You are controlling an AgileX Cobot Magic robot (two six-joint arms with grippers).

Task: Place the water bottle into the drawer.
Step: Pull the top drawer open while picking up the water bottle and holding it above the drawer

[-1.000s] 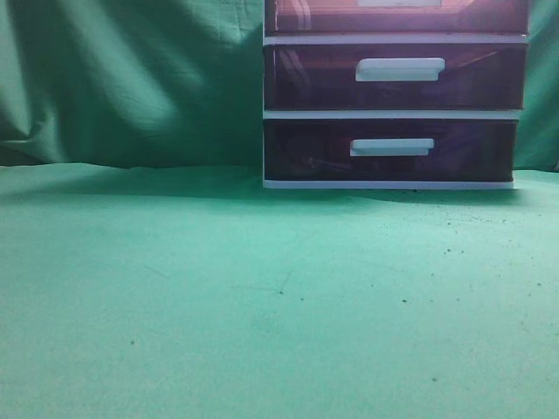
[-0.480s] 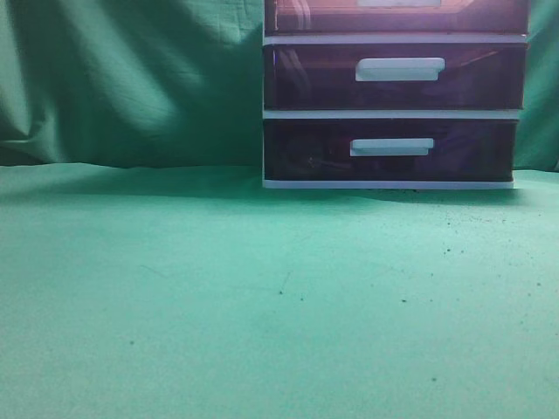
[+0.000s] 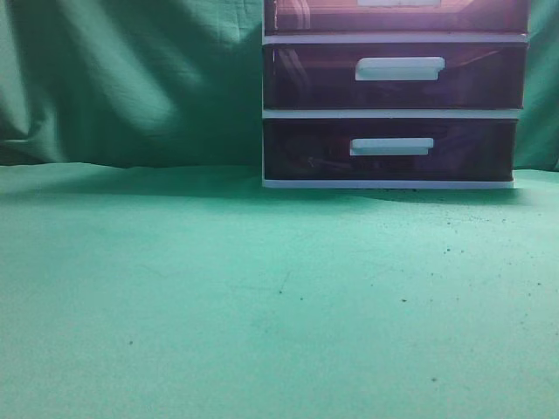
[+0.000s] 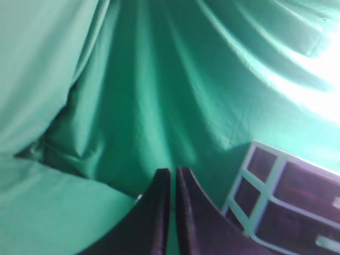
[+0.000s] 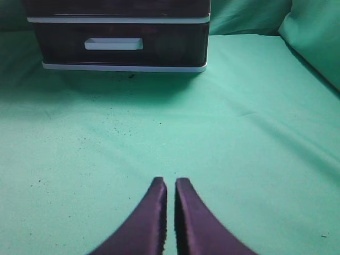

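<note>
Nothing has moved: left claw point(image 4: 171, 175) and right claw point(image 5: 170, 183) pressed together; translucent maroon drawer point(image 3: 397, 15) shut.

Green cloth point(image 3: 218, 297) covers the table; a creased green drape point(image 3: 131, 78) hangs behind.

The tabletop point(image 3: 218, 297) was covered in matt green cloth, lightly specked with dark grit. The backdrop point(image 3: 131, 78) was the same cloth, hanging in soft folds. The drawers point(image 3: 393, 148) had glossy, translucent dark maroon plastic fronts, with smooth white plastic handles point(image 3: 391, 147) and frame point(image 3: 393, 113).
</note>
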